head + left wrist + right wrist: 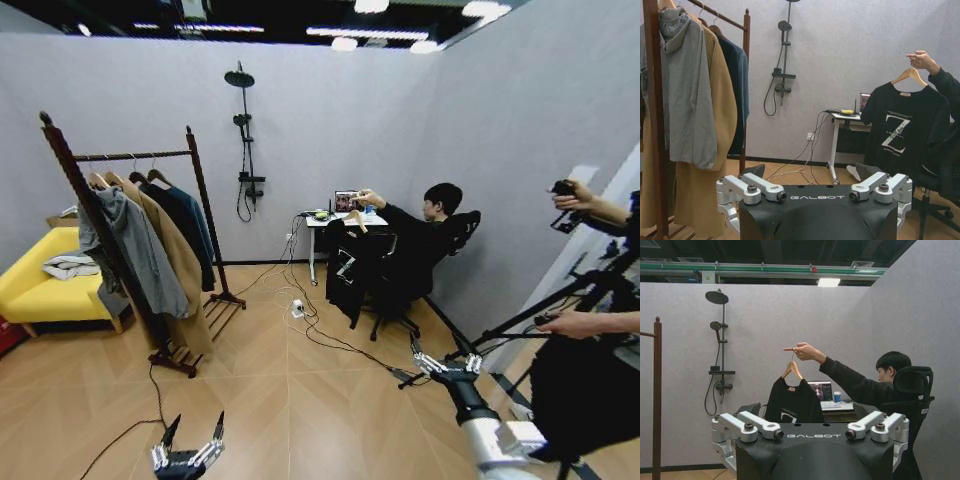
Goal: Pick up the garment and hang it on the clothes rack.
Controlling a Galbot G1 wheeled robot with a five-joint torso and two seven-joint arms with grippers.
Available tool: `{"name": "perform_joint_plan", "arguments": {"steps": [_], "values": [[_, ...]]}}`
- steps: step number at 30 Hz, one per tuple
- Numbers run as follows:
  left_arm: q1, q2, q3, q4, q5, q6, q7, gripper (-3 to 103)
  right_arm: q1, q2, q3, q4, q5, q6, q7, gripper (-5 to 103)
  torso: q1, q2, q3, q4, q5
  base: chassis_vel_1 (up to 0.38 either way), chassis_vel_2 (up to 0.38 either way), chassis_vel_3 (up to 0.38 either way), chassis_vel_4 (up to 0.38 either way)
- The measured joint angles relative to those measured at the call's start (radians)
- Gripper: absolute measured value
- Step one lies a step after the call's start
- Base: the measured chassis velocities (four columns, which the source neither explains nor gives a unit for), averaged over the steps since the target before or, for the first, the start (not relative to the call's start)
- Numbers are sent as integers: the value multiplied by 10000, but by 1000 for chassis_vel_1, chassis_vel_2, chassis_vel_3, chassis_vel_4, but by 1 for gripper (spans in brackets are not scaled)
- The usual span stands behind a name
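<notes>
Start with the clothes rack (130, 215): it stands to your left across the wooden floor, its rail already carrying a grey hooded jacket (135, 250), a tan coat (180, 270) and a dark blue jacket (195, 225), with bare rail left toward the far post. The garment, a black T-shirt (350, 270) with a white Z print, is not on the rack; it hangs from a wooden hanger (910, 76) that a seated person's hand (921, 60) holds up by the hook, beside the small desk (335, 222) at the back of the room, to the right of centre. It hangs upright, its long axis vertical, the hanger bar running level across the shoulders. The relation that matters is this: the shirt lies well ahead of both arms and above them, a little to your right, so the right gripper (445, 365), raised forward at your right side, looks the nearer one and already points roughly its way. Its fingers are spread apart, holding nothing. The left gripper (188, 440) sits low near your base, fingers likewise apart and empty, and the shirt falls toward the far side of its wrist view. You need to close that gap before any grasp at the hanger.
</notes>
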Motion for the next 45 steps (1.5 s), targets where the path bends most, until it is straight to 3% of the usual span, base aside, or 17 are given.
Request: {"name": "perform_joint_plan", "arguments": {"steps": [22,40,42,45], "values": [[0,0,0,0,0,0,0,100,222,-119,55,-23,404,-66,100,100,-1,1,-1,0,-2,-60,56,58,-64],[-2,0,0,0,0,0,0,100,407,-121,55,270,423,-442,536,100,1,-1,1,-2,-5,-282,274,291,-286],[-2,0,0,-1,0,0,1,100,381,-135,92,303,438,-454,539,100,5,-3,2,4,11,-354,394,332,-349],[-3,3,-1,0,-1,0,-1,100,360,-157,165,341,360,-439,539,100,1,1,-2,-4,-10,-376,362,383,-370]]}}
